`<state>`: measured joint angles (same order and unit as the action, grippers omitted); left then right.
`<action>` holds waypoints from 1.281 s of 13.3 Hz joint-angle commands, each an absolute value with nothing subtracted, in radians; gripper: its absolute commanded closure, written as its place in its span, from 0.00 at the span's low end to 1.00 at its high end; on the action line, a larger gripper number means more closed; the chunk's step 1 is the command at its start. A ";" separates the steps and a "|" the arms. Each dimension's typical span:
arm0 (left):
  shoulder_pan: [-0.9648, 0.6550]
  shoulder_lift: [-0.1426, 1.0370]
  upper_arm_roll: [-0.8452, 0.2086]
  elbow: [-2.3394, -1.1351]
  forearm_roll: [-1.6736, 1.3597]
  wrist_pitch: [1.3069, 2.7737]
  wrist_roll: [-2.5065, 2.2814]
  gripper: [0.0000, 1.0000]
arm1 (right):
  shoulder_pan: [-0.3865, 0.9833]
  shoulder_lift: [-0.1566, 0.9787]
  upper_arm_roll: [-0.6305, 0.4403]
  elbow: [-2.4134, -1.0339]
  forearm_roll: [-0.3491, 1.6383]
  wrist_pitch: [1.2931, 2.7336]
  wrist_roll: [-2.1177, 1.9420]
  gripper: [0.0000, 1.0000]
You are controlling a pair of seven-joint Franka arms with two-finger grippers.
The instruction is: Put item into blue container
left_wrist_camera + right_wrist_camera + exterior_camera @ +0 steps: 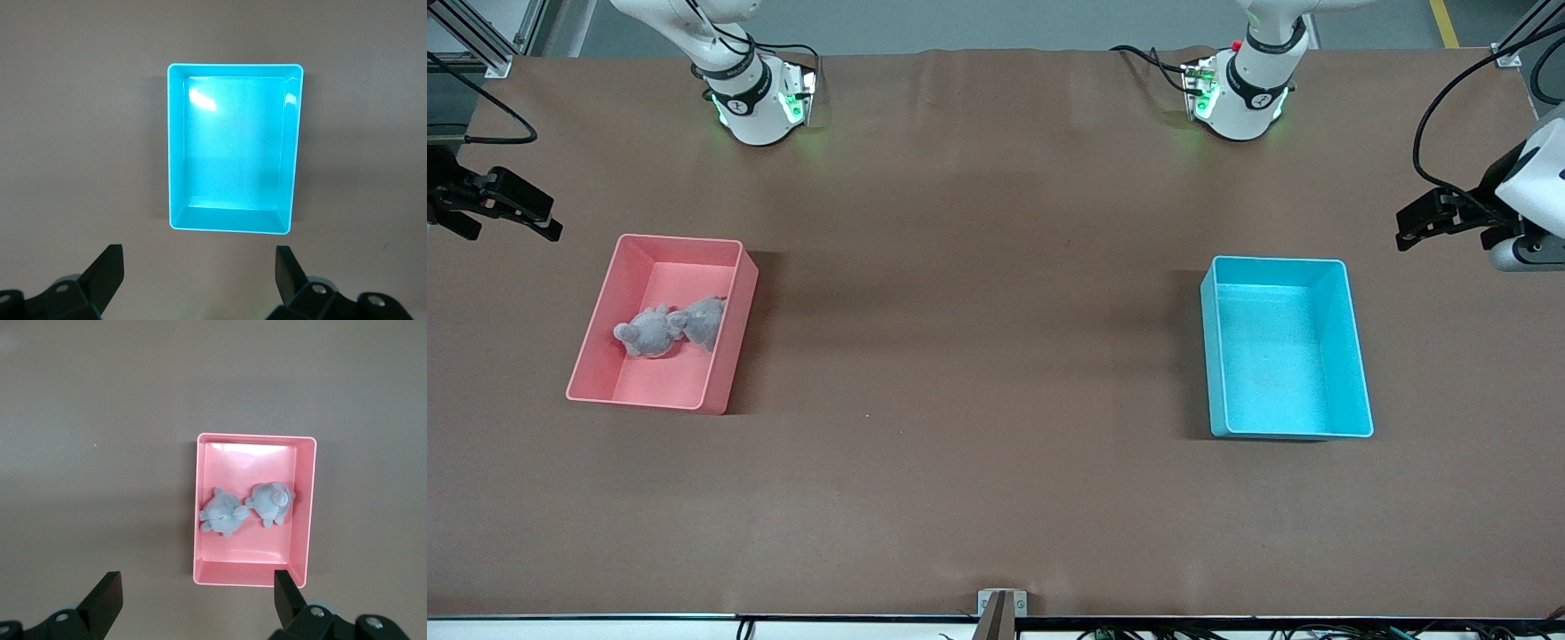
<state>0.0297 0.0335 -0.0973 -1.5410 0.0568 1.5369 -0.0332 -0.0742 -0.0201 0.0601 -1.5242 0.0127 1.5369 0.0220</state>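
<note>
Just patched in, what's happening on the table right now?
Nothing is being held yet. Two grey plush toys lie in the pink bin at the right arm's end; the blue container at the left arm's end has nothing in it. The right gripper and left gripper both hang open, above the table's ends.

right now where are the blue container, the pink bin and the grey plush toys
blue container point(1357, 356): front view, on its long wall toward the left arm's end of the table
pink bin point(596, 328): front view, on its long wall toward the right arm's end
grey plush toys point(223, 514): right wrist view, on their bodies
</note>
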 commanded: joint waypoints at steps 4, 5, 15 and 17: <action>0.026 0.069 -0.100 -1.493 0.077 1.532 -0.028 0.00 | -0.080 -0.037 0.063 -1.532 0.015 1.539 0.034 0.00; 0.026 0.077 -0.100 -1.480 0.081 1.532 -0.025 0.00 | -0.078 -0.037 0.063 -1.532 0.017 1.536 0.034 0.00; 0.028 0.087 -0.103 -1.483 0.074 1.529 -0.034 0.00 | -0.087 -0.020 0.061 -1.539 -0.023 1.558 0.005 0.00; 0.028 0.089 -0.103 -1.485 0.074 1.529 -0.034 0.00 | -0.132 0.011 0.061 -1.568 -0.069 1.536 -0.151 0.00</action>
<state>0.0282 0.0804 -0.0988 -1.5029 0.0576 1.5385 -0.0332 -0.0845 -0.0124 0.0573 -1.5374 -0.0393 1.5372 -0.0341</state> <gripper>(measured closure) 0.000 0.000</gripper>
